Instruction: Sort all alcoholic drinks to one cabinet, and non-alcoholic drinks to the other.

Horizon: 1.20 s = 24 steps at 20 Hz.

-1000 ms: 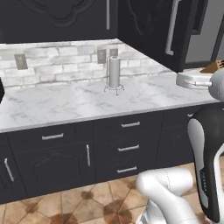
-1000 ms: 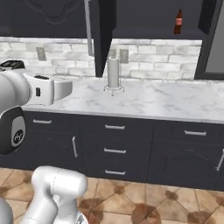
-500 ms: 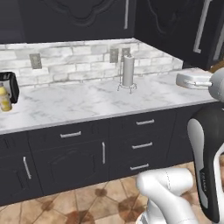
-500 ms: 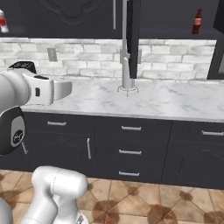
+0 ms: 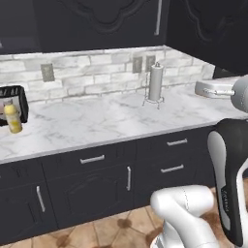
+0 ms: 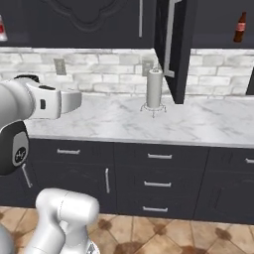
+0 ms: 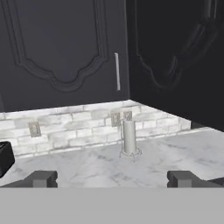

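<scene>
While the gripper (image 7: 112, 178) hangs wide open and empty above the counter (image 5: 97, 121), the robot seems between bottles, and next it likely must reach the yellow juice bottle (image 5: 13, 118) far left, by the toaster (image 5: 13, 102).

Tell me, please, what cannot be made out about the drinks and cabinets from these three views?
- Yellow juice bottle, left base view: too small to read; it stands in front of a dark appliance cut by the left edge.
- Small brown bottle, right base view: label illegible; the shelf beneath lies in shadow.
- Red-labelled bottle, right base view: cut off by the left edge.
- Cabinet interior behind the open door: partly hidden by that door.
</scene>
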Motion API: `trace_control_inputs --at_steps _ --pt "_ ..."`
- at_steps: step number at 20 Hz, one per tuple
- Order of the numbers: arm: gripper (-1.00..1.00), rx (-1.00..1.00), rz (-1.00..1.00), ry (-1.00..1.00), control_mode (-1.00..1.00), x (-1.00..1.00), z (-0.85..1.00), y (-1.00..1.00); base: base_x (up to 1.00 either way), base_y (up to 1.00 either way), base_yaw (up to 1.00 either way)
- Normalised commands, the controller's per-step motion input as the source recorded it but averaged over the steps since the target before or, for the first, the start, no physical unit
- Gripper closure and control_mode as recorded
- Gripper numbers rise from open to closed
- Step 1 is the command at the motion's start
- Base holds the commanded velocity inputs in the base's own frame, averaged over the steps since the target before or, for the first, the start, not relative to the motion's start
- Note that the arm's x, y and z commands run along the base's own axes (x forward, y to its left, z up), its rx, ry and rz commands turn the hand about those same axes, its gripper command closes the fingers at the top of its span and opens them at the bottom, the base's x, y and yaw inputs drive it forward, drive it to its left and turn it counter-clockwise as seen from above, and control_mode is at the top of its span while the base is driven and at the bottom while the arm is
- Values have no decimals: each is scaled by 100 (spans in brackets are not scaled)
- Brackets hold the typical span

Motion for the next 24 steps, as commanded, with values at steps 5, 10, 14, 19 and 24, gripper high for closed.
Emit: trace_control_inputs --at_steps 5,10,14,19,24 --pt "-100 0 0 0 100 0 0 0 44 51 -8" --pt "-100 0 0 0 100 0 0 0 32 56 -8" --pt "-100 0 0 0 100 0 0 0 32 56 -7" --pt "-100 0 0 0 100 0 0 0 33 56 -7" --pt "-100 0 0 0 100 0 0 0 33 57 -7"
